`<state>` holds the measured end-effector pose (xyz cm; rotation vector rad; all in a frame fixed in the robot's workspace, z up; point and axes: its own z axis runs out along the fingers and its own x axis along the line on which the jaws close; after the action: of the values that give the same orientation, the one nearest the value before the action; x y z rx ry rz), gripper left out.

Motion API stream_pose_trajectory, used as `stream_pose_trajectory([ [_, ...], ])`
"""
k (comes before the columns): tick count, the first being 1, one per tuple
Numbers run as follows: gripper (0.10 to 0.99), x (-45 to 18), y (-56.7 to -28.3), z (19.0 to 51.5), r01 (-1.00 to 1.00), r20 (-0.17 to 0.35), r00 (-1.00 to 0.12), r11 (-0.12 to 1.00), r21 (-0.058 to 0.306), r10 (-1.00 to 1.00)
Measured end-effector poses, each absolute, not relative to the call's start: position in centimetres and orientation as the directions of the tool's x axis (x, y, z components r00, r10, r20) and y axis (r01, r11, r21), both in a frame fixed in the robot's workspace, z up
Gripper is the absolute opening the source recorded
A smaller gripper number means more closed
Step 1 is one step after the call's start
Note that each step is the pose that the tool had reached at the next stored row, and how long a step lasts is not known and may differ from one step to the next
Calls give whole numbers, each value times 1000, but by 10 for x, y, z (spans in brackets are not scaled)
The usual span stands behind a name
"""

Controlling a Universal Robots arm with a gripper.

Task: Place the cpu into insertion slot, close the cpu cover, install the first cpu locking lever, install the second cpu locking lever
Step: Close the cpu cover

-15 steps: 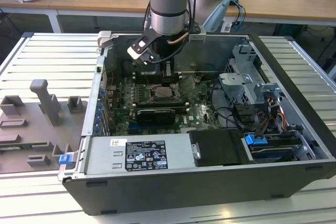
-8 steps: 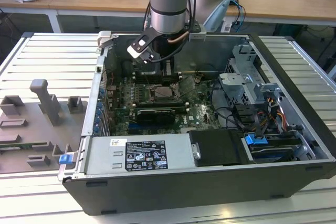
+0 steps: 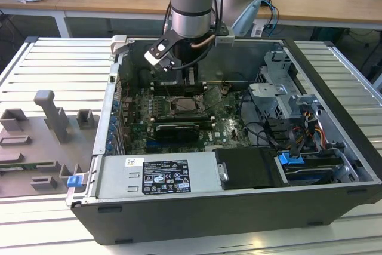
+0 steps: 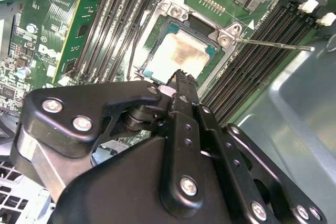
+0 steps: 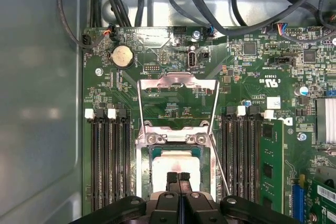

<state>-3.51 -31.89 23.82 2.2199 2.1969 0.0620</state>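
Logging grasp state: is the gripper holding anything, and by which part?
Nothing is held: the gripper has its jaws shut empty over the cpu.

1. The arm [image 3: 191, 10] is a thick silver-grey cylinder with a pale blue band at its top.
2. A white-and-black camera block [image 3: 160, 52] and a coppery cable [image 3: 206, 41] sit at its wrist.
3. In both wrist views the gripper [image 5: 178, 178] [image 4: 182, 77] is matte black, its linkage plates [image 4: 79, 116] fastened with silver screws [image 4: 188, 184], its fingertips [image 5: 172, 178] ribbed.
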Motion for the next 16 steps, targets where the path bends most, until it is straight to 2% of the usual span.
stream_pose_trajectory([
  [16,106,-35,-319,243,999,16,10,-11,41,1000],
])
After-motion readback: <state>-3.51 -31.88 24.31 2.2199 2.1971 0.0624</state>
